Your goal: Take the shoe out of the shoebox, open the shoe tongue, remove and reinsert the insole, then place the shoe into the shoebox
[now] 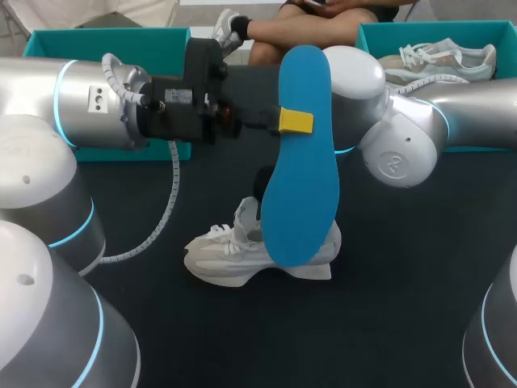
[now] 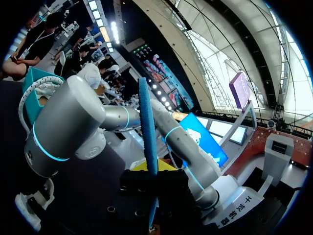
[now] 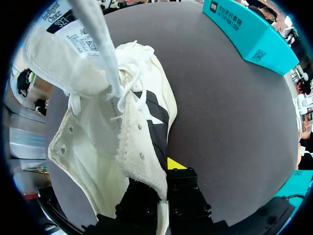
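**Surface.** The table top (image 1: pixel 404 291) is dark and matte. Two teal boxes are set along its far edge. The left shoebox (image 1: pixel 105 40) is seen behind the left arm (image 1: pixel 97 105). The right shoebox (image 1: pixel 373 40) is seen behind the right arm (image 1: pixel 404 145), and a second pale shoe (image 1: pixel 448 61) is lying in it.

**Left gripper** (image 1: pixel 292 121). It is held high over the middle of the table and is closed on the blue insole (image 1: pixel 300 178), in the upper part of its length. One yellow tip is seen flat on the near face. In the left wrist view the insole is seen edge-on, pinched between the two fingers. The insole is held upright and clear of the table. In the head view its lower end is seen in front of the shoe; whether the two touch cannot be told.

**Shoe** (image 1: pixel 242 255). It is white and stands on its sole near the middle of the table, outside both boxes and well apart from them. In the right wrist view the tongue (image 3: pixel 73 44) is seen drawn up and away from the opening, with the laces slack.

**Right gripper** (image 3: pixel 164 171). In the head view it is hidden behind the insole. In its own wrist view it is placed at the shoe's opening, with the edge of the upper running down between its fingers. One yellow tip is seen against the outer side and the other is covered by fabric. The grip is noted as a narrow pinch on that edge.
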Robot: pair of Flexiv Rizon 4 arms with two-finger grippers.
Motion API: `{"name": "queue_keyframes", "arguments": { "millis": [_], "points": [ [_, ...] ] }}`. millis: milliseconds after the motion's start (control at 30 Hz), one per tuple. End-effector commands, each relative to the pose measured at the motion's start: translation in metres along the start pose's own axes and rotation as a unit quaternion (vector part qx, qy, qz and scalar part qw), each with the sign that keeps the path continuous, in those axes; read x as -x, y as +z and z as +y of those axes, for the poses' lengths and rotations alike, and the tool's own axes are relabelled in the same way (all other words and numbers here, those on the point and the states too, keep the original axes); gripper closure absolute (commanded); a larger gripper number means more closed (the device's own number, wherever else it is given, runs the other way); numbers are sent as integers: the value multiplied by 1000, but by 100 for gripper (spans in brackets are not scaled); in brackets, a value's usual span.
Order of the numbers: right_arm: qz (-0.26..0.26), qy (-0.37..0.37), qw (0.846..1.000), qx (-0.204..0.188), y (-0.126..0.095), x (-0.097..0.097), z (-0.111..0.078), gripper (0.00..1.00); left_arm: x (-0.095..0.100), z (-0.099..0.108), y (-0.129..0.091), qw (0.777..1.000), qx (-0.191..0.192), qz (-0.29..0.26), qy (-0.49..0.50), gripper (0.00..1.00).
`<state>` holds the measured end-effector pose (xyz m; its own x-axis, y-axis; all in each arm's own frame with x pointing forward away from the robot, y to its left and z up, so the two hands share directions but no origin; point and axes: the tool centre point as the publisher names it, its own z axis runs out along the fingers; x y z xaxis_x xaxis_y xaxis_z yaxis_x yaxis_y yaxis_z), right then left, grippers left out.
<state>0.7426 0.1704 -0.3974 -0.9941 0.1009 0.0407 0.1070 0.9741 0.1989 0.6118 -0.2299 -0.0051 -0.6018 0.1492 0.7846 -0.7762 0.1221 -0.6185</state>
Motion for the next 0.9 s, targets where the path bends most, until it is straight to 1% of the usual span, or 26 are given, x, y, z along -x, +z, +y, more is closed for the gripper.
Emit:
{"name": "queue_keyframes", "arguments": {
  "millis": [33, 100, 167, 233, 300, 400, 433, 467, 533, 633, 667, 700, 900],
  "points": [
    [25, 24, 999, -11, -6, -5, 2, 100, 0, 1, 0, 1000, 0, 0, 0, 100],
    [36, 62, 997, -21, -12, -7, 0, 100, 0, 1, 0, 1000, 0, 0, 0, 100],
    [31, 127, 991, -24, -20, -9, -4, 100, 0, 1, 0, 1000, 0, 0, 0, 100],
    [27, 202, 979, 6, -27, -11, -7, 100, 0, 1, 0, 1000, 0, 0, 0, 100],
    [22, 247, 969, 19, -29, -12, -9, 100, 0, 1, 0, 1000, 0, 0, 0, 100],
    [11, 324, 945, 48, -32, -12, -11, 100, 0, 1, 0, 1000, 0, 0, 0, 100],
    [13, 336, 940, 58, -32, -12, -11, 100, 0, 1, 0, 1000, 0, 0, 0, 100],
    [10, 364, 928, 80, -32, -12, -13, 100, 0, 1, 0, 1000, 0, 0, 0, 100],
    [18, 402, 910, 99, -32, -12, -18, 100, 0, 1, 0, 1000, 0, 0, 0, 100],
    [11, 452, 886, 109, -37, -11, -20, 100, 0, 1, 0, 1000, 0, 0, 0, 100],
    [13, 458, 881, 118, -38, -10, -20, 100, 0, 1, 0, 1000, 0, 0, 0, 100],
    [9, 457, 880, 131, -39, -9, -20, 100, 0, 1, 0, 1000, 0, 0, 0, 100],
    [9, 457, 880, 131, -39, -9, -20, 100, 0, 1, 0, 1000, 0, 0, 0, 100]
  ]
}}
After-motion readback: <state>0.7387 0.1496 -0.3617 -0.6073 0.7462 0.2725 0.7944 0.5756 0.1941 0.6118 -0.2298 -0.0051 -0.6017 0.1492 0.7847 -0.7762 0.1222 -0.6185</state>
